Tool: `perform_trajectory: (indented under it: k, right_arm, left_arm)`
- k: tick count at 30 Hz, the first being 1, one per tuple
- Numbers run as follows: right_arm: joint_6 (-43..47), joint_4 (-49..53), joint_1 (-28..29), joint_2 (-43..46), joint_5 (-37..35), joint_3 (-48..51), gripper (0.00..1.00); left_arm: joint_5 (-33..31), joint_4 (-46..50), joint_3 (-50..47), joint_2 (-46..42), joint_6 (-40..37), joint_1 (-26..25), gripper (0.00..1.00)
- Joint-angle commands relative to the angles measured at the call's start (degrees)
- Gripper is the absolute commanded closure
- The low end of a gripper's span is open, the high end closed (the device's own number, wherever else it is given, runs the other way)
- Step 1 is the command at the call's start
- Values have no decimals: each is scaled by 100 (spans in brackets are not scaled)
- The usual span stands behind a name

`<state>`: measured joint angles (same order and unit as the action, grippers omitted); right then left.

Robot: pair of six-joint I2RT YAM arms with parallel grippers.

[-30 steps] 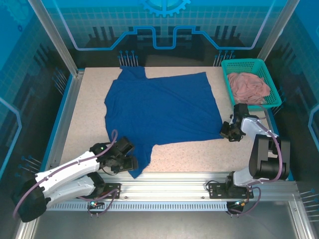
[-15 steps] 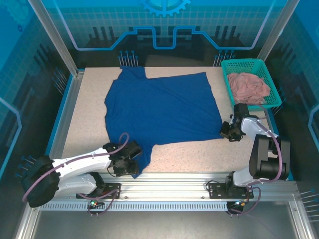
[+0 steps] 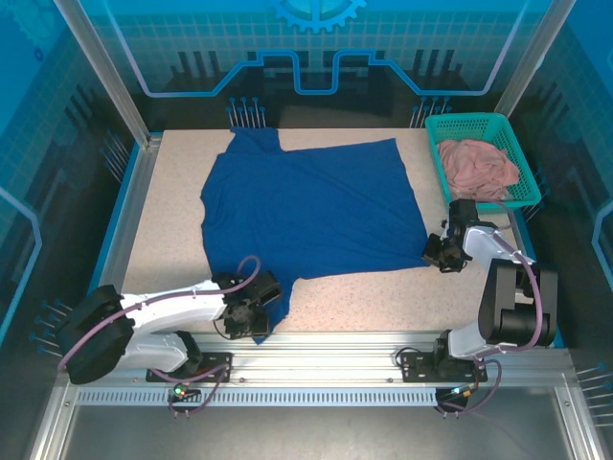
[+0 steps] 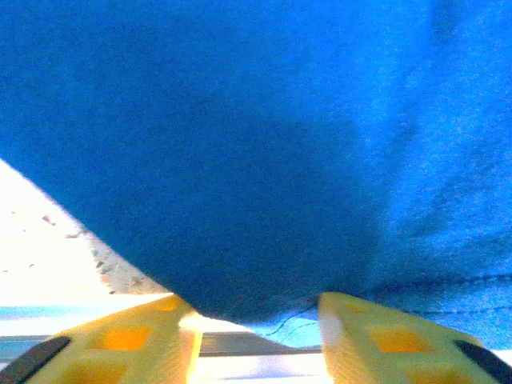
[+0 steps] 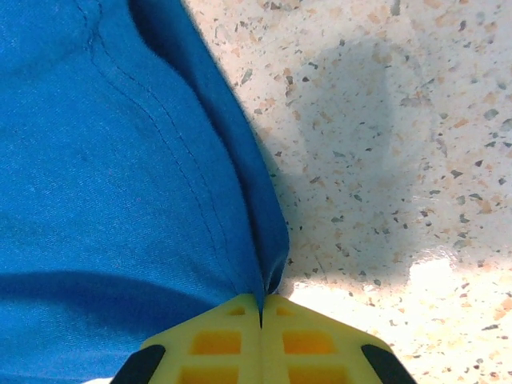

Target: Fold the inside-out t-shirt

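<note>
One soft, light t-shirt (image 3: 311, 206) flat on the table (image 3: 168, 211) | right gripper (image 5: 262, 306) pinches its corner | left gripper (image 4: 256, 308) — jaws apart round the near sleeve edge | probably floppy, so hold the edges

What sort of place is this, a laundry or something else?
Probably a robot lab's test booth: a left arm and right arm bolted to a speckled table, blue panels around it, one blue t-shirt laid out.
</note>
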<state>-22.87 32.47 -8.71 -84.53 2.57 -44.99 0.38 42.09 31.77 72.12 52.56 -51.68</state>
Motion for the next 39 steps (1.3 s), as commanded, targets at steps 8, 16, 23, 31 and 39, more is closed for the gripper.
perform_trajectory:
  k: [8,16,23,31,39]
  right_arm:
    - [77,27,-110,93,145,20,94]
    - [74,38,-113,129,147,-7,94]
    - [25,28,-122,227,92,62,94]
    - [-37,57,-122,293,262,-265,93]
    - [-104,-21,-122,-156,616,-887,93]
  left_arm:
    - [-346,-182,193,-122,-14,-46,83]
    - [-627,370,424,-476,-118,-29,95]
    - [-548,994,495,-1235,-317,487,100]
    - [161,961,885,-1933,-1114,2038,100]
    - [506,656,1710,-1303,-2209,3350,100]
